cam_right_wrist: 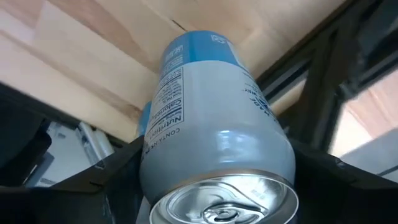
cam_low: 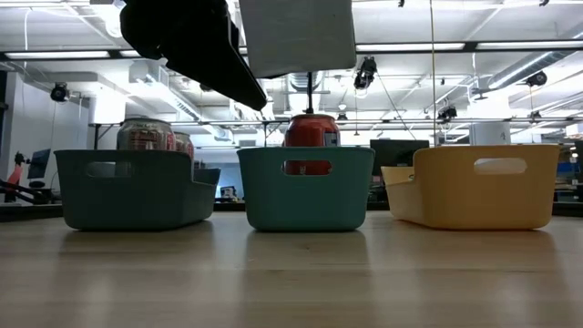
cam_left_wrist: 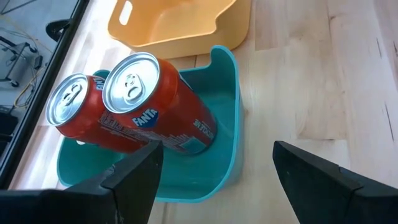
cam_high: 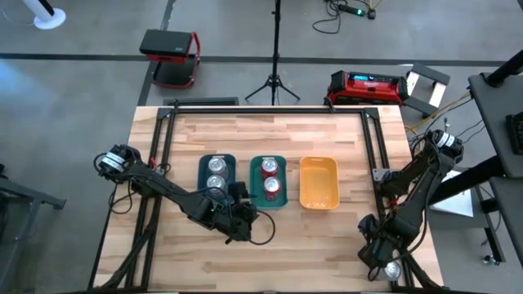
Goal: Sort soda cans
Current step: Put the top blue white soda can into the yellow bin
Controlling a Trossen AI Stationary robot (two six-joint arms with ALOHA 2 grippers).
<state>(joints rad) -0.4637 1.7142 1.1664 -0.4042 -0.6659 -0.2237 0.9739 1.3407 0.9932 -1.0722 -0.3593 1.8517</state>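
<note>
Two red soda cans (cam_left_wrist: 146, 102) stand in the middle teal tray (cam_high: 269, 181), and two silver cans (cam_high: 216, 171) stand in the darker teal tray (cam_high: 217, 175) to its left. My left gripper (cam_left_wrist: 214, 180) hovers open just near of the middle tray, nothing between its fingers. At the table's near right corner my right gripper (cam_high: 384, 263) is shut on a silver-blue soda can (cam_right_wrist: 211, 130). In the low view the left arm (cam_low: 196, 41) hangs above the trays. My right gripper pinches the silver-blue can between its two fingers, which sit on opposite sides of the body near its top end (cam_right_wrist: 186, 168). The can's silver top (cam_right_wrist: 227, 202) faces the wrist camera. Whether its bottom rests on the table I cannot tell.
An orange tray (cam_high: 319, 182) with nothing in it stands right of the middle tray. Black frame rails (cam_high: 372, 155) run along the table's left and right sides. Bare wood lies near of the trays.
</note>
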